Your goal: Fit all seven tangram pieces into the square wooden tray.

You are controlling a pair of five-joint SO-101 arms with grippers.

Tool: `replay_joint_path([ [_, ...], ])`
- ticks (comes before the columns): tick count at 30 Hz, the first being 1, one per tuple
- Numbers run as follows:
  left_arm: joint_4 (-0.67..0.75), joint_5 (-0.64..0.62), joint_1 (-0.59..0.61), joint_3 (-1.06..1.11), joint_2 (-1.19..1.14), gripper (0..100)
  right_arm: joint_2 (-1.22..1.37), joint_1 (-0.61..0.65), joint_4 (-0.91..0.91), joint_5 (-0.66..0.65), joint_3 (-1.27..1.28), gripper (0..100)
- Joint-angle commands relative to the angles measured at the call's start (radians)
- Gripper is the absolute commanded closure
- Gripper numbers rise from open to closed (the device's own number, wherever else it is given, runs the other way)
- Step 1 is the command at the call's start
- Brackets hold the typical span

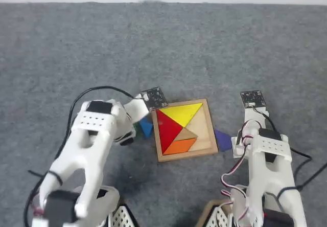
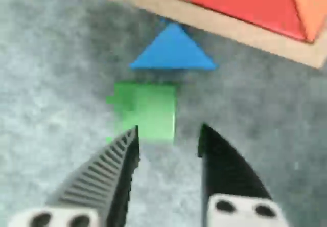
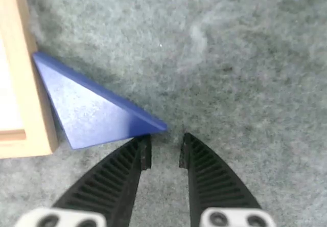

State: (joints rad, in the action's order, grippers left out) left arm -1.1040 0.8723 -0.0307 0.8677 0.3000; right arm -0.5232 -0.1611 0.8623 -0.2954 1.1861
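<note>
No readable text or numbers appear anywhere.

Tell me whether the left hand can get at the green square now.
Probably yes. The green square lies flat just ahead of the open left hand, with nothing between them; the blue triangle sits beyond it.

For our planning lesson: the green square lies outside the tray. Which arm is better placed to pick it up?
Left. The left gripper hangs open just short of the green square, on that side of the tray. The right gripper is across the tray, beside the dark blue triangle.
</note>
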Motion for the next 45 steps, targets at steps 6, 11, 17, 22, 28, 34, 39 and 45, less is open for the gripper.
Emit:
replay_joint_path([
  [6,0.086,-0.014,0.029,-0.196,-0.364,79,0.001,-0.005,-0.024,-0.014,-0.003,88.7],
  [11,0.020,-0.008,0.046,-0.303,-0.453,79,0.001,-0.005,-0.024,-0.015,-0.003,88.7],
  [17,0.017,0.014,0.048,-0.308,-0.459,83,0.001,-0.005,-0.024,-0.015,-0.003,88.7],
  [22,-0.018,0.054,0.046,-0.318,-0.459,91,0.001,-0.005,-0.024,-0.015,-0.003,88.7],
  [28,-0.092,0.055,0.038,-0.340,-0.373,93,0.001,-0.005,-0.024,-0.015,-0.003,88.7],
  [34,-0.189,0.052,-0.002,-0.337,-0.193,93,0.001,-0.005,-0.024,-0.015,-0.003,88.7],
  [39,-0.230,0.017,-0.069,-0.338,-0.074,92,0.001,-0.005,-0.024,-0.015,-0.003,88.7],
  [45,-0.141,-0.216,-0.315,-0.355,-0.044,92,0.001,-0.007,-0.024,-0.012,-0.003,88.7],
])
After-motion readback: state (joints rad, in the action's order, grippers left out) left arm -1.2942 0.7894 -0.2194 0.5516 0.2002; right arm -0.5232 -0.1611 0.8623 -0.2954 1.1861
